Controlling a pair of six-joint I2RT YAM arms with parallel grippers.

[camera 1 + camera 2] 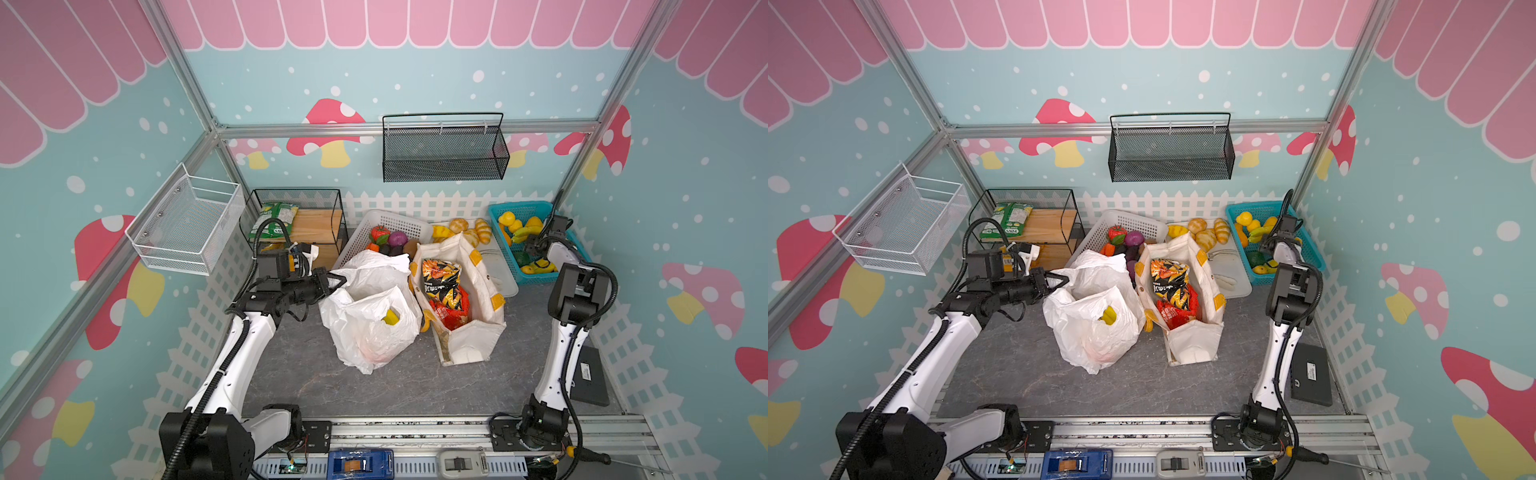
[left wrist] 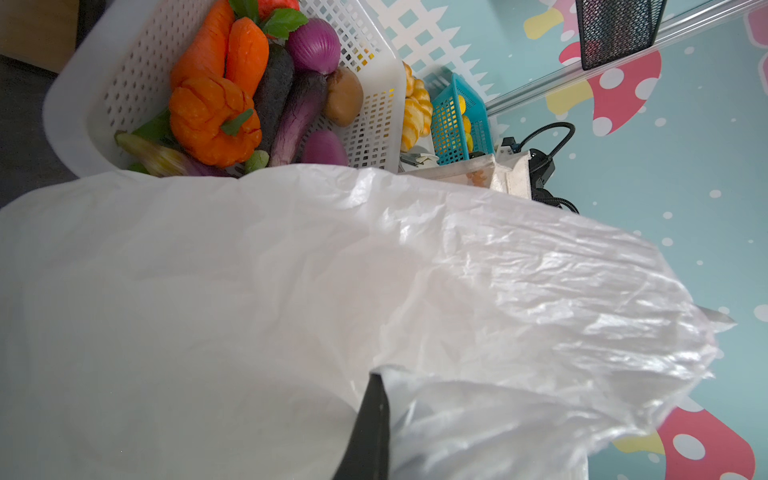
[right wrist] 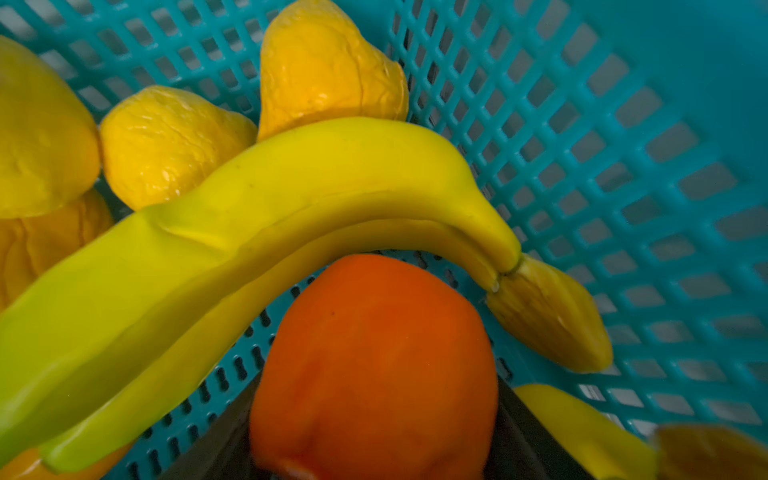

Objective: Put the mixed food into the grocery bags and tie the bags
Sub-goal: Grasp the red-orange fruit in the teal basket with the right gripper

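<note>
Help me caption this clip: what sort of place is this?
Probably a staged play-shop cell for robot trials, not a real store: mushroom-print walls on a metal frame, a basket of toy fruit, two arms bolted to a rail.

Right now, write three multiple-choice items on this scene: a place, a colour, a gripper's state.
1. The red crisp packet lies: A in the canvas tote; B on the wooden shelf; C on the table.
2. The basket the right gripper reaches into is: A white; B teal; C black.
3. The left gripper is: A open over the table; B shut on the white plastic bag; C shut on a carrot.
1 A, it shows in the tote's open top; 2 B, teal mesh fills the right wrist view; 3 B, its jaws pinch the bag's edge.
</note>
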